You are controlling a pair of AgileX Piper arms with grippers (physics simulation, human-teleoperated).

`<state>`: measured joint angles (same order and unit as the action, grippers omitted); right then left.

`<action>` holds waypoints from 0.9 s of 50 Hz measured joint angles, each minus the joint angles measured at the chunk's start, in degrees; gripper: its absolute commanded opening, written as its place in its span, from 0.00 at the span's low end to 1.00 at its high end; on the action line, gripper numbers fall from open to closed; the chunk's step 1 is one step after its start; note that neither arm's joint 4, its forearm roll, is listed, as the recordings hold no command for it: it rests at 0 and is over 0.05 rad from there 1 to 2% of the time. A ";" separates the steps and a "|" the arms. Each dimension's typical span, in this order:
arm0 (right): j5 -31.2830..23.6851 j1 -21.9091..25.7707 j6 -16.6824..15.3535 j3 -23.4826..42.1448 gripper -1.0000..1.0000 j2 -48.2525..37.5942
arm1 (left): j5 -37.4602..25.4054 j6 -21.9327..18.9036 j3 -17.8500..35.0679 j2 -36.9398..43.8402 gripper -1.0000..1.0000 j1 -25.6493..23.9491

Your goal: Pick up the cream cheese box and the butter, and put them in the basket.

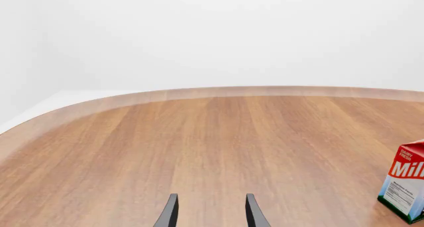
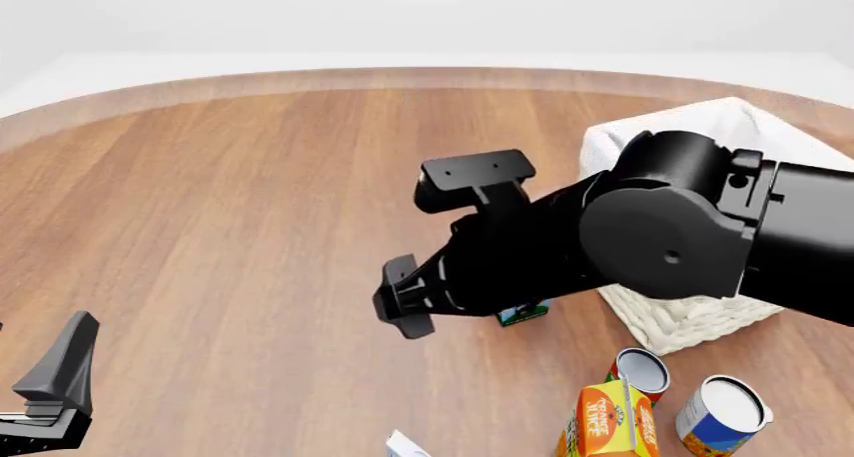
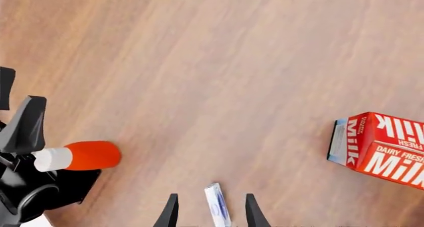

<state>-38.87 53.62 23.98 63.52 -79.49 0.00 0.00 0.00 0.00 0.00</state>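
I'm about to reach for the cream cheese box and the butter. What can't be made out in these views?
- Butter: in no view.
- Cream cheese box: edge-on between the right gripper fingers in the right wrist view; only a corner at the front view's bottom edge.
- Basket: mostly behind the right arm in the front view.
- Milk carton: cut off by the frame edge.

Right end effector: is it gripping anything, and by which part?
Nothing held. The right end effector is open, its fingers still well short of the cream cheese box.
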 measured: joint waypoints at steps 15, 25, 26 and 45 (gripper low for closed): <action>1.77 0.15 1.10 -2.79 1.00 -0.25 | 0.00 0.00 0.00 0.00 1.00 0.00; 3.09 0.49 2.13 -4.50 1.00 -0.48 | 0.00 0.00 0.00 0.00 1.00 0.00; 3.25 0.57 2.27 -4.66 1.00 -0.55 | 0.00 0.00 0.00 0.00 1.00 0.00; 6.01 0.85 4.02 -7.66 1.00 -1.74 | 0.00 0.00 0.00 0.00 1.00 0.00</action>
<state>-32.86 54.48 27.99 55.86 -81.23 0.00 0.00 0.00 0.00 0.00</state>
